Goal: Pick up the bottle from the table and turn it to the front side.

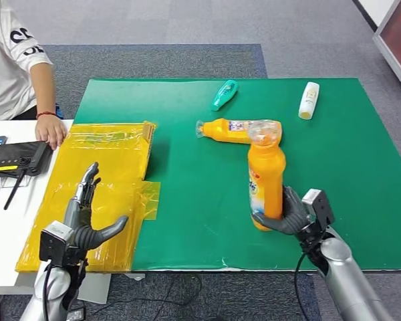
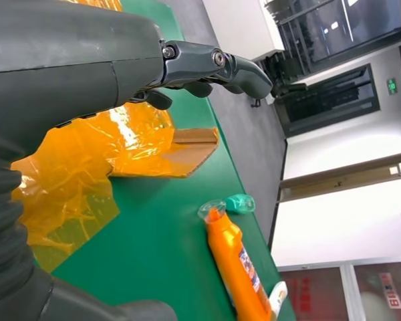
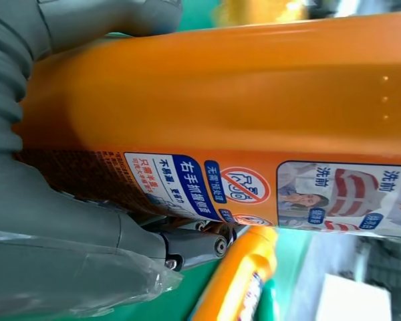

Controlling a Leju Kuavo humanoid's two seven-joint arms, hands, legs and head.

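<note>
1. While the right hand (image 1: 284, 215) wraps its dark fingers around the lower body of an upright orange bottle (image 1: 265, 180), the silver forearm reaches in from the near right corner of the green tabletop (image 1: 339, 167); I cannot tell whether the bottle's base touches the mat.
2. Over the yellow plastic sheet (image 1: 102, 174) the left hand (image 1: 85, 214) hovers with fingers spread and thumb out to the side, holding nothing; its wrist view shows the fingers stretched straight past the sheet's edge.
3. Close up from the right wrist, the held bottle's printed label (image 3: 248, 187) faces the camera; most of the hand's fingers are hidden behind the bottle, and the clear cap is out of view.
4. Orange bottles number two: the one held, and a second orange bottle (image 1: 238, 130) lying on its side just beyond the right hand; farther off lie one teal bottle (image 1: 224, 93) and one white bottle (image 1: 308, 100).
5. Beyond the left hand, a person's hand (image 1: 51, 130) rests at the sheet's far corner; the body is cut off by the frame.
</note>
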